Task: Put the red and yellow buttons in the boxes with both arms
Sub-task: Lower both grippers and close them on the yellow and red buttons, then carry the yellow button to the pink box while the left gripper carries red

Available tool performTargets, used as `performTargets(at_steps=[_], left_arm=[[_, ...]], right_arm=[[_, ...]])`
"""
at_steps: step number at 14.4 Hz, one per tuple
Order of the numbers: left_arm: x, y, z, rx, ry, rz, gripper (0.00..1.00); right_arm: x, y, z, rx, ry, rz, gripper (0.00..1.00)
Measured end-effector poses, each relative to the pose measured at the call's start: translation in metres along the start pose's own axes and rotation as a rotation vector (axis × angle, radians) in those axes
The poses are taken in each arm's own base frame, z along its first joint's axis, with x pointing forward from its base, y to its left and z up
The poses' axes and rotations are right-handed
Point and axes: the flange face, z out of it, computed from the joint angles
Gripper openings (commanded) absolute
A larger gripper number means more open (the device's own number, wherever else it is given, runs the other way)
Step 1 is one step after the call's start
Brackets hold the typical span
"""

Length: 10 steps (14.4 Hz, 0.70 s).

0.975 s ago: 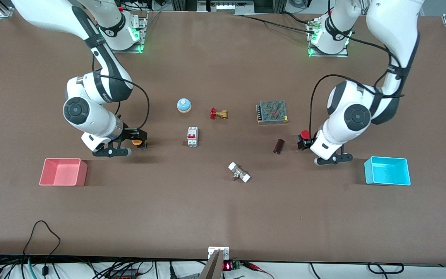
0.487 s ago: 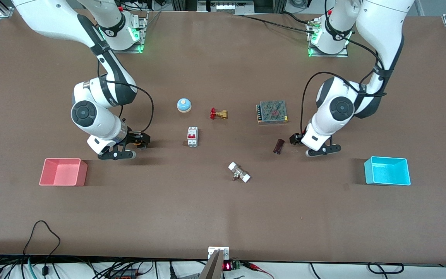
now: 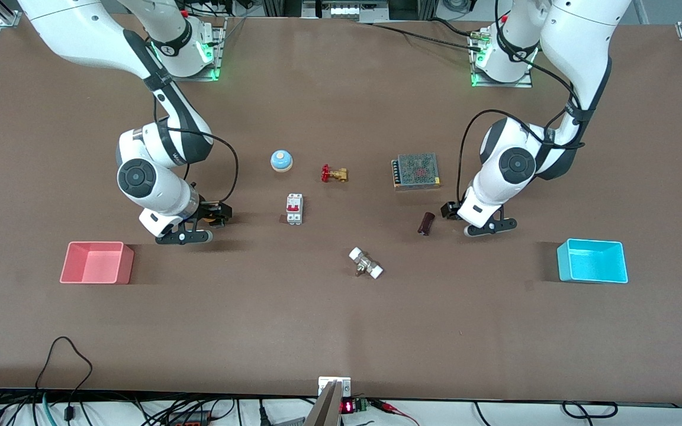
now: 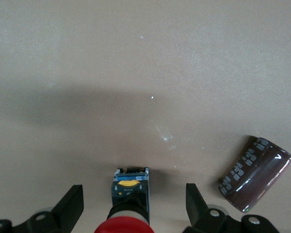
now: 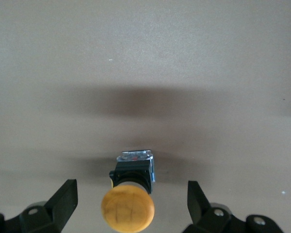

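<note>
**A:** Start at the right arm's end of the table. Where does your right gripper (image 5: 128,206) sit?

**B:** Low over the yellow button (image 5: 128,206), its fingers (image 5: 64,200) spread wide on either side and touching nothing. The button lies on its side on the table (image 3: 341,331), and the pink box (image 3: 96,262) stands nearer the front camera than it, toward the same end.

**A:** How would you take it?

**B:** I judge it light, hard plastic, so you need little force. The domed cap looks smooth and would likely slip, so close on the flat sides of the squarish black body (image 5: 132,171) just under the cap.

**A:** And the left arm's end?

**B:** Your left gripper (image 4: 131,206) is down at the red button (image 4: 128,228), fingers (image 4: 70,206) apart and clear of it. A dark cylinder (image 4: 254,174) lies just beside the button, so watch that a finger does not nudge it as you close. The cyan box (image 3: 592,261) waits nearer the front camera, toward that arm's end.

**A:** Same hold?

**B:** Yes, on the black body (image 4: 131,187), not the red cap; it should handle just as stiffly.
</note>
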Motion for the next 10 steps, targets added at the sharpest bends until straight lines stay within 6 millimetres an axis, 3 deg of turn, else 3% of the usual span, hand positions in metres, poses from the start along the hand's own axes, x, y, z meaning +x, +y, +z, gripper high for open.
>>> performTargets(at_steps=[2, 6, 10], left_arm=[[-0.001, -0.001, 0.004, 0.003, -0.006, 0.0, 0.44], [-0.002, -0.001, 0.007, 0.004, -0.01, 0.0, 0.26], [0.003, -0.001, 0.001, -0.002, 0.003, -0.004, 0.24]], right_arm=[[0.0, 0.0, 0.001, -0.001, -0.001, -0.001, 0.76], [-0.003, -0.003, 0.008, -0.002, -0.012, -0.008, 0.59], [-0.005, -0.004, 0.013, -0.003, -0.02, -0.013, 0.28]])
